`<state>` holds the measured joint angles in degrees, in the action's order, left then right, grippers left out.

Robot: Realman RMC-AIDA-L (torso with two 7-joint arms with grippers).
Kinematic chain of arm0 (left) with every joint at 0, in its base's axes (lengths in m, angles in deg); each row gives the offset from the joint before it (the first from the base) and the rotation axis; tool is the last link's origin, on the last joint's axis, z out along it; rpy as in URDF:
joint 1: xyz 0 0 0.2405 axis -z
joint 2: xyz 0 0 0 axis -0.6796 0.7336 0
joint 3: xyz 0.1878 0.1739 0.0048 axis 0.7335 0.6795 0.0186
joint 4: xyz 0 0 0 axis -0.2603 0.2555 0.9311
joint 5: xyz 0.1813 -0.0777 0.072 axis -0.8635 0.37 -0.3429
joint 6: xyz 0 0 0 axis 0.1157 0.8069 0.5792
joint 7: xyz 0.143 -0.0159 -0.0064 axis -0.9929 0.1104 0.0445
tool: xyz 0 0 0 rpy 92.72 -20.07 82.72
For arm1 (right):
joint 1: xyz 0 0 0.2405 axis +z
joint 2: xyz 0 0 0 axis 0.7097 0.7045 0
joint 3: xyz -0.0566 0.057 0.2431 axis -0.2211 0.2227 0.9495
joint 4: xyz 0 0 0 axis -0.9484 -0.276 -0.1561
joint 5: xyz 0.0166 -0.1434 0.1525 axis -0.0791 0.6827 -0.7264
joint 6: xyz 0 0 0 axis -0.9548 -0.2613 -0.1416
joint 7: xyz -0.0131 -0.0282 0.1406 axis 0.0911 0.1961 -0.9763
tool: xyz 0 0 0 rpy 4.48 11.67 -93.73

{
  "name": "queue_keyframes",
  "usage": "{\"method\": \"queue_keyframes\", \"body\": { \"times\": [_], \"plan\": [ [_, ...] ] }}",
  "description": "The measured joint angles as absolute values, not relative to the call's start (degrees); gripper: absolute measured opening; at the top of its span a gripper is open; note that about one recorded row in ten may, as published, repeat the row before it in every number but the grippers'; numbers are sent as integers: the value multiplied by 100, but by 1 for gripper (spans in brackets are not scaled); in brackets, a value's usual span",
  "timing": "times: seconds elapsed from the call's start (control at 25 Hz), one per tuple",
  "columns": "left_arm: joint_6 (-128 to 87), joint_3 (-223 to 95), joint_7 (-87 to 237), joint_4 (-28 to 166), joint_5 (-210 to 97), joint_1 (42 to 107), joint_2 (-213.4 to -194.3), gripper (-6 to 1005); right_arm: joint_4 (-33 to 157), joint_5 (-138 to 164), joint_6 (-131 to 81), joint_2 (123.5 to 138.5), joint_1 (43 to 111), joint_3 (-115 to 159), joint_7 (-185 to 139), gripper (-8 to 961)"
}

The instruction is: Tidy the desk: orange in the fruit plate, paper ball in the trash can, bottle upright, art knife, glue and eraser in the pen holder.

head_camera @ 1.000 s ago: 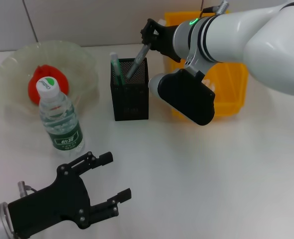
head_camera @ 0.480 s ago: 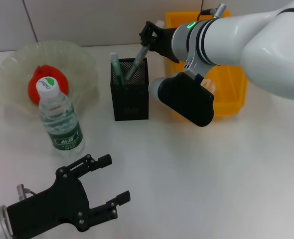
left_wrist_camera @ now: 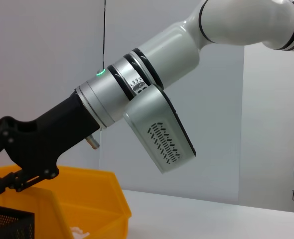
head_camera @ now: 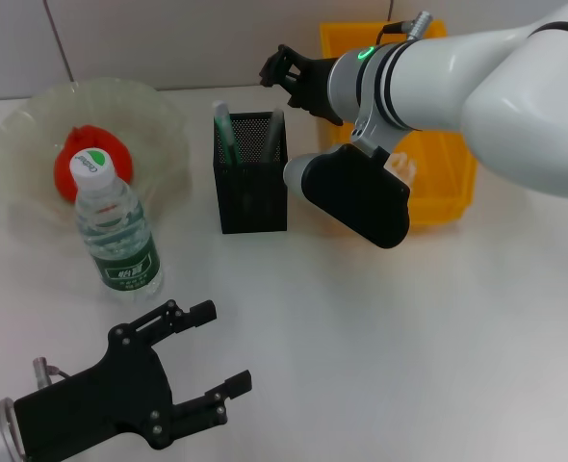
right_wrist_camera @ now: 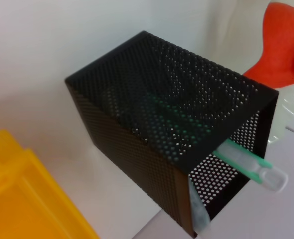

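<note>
head view, knife: the art knife [head_camera: 274, 135] isn't pinched up at a slant like it was a second ago, it's dropped down into the pen holder [head_camera: 251, 173] and leans on the right wall, next to the green glue [head_camera: 223, 130].
head view, right arm: right gripper [head_camera: 282, 69] sits just above and behind the holder with its fingers apart and nothing in them, so that was a release.
head view, rest of desk: bottle [head_camera: 114, 229] is standing upright, orange [head_camera: 90, 159] is in the fruit plate [head_camera: 149, 106], yellow trash can [head_camera: 438, 173] is behind the arm. Can't spot the eraser.
head view, left arm: left gripper [head_camera: 202, 361] is low near the front edge, spread wide, empty, basically same spot as before.
left wrist view: just shows the right arm over the trash can [left_wrist_camera: 87, 199].
right wrist view: looking down into the pen holder [right_wrist_camera: 172, 144], glue [right_wrist_camera: 251, 167] poking out, greyish knife tip [right_wrist_camera: 199, 211] at one corner.
my read: knife step looks done.
</note>
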<state>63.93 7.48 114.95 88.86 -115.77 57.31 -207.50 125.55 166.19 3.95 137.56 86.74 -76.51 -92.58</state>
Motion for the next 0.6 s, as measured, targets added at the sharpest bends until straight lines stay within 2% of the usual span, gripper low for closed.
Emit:
{"method": "queue_keyframes", "body": {
  "times": [0.2, 0.4, 0.6],
  "plan": [
    [6393, 748, 11501, 8903, -11578, 5738, -20750, 801, 12794, 16615, 387, 13755, 8656, -7573, -9477, 399],
    [6431, 748, 11524, 8941, -11578, 5740, -20730, 800, 13808, 16579, 760, 13735, 8459, -7217, -10496, 392],
    [6460, 748, 11506, 8952, -11579, 5741, -20717, 800, 15339, 15584, 1198, 13741, 7799, -6613, -11260, 391]
  ]
}}
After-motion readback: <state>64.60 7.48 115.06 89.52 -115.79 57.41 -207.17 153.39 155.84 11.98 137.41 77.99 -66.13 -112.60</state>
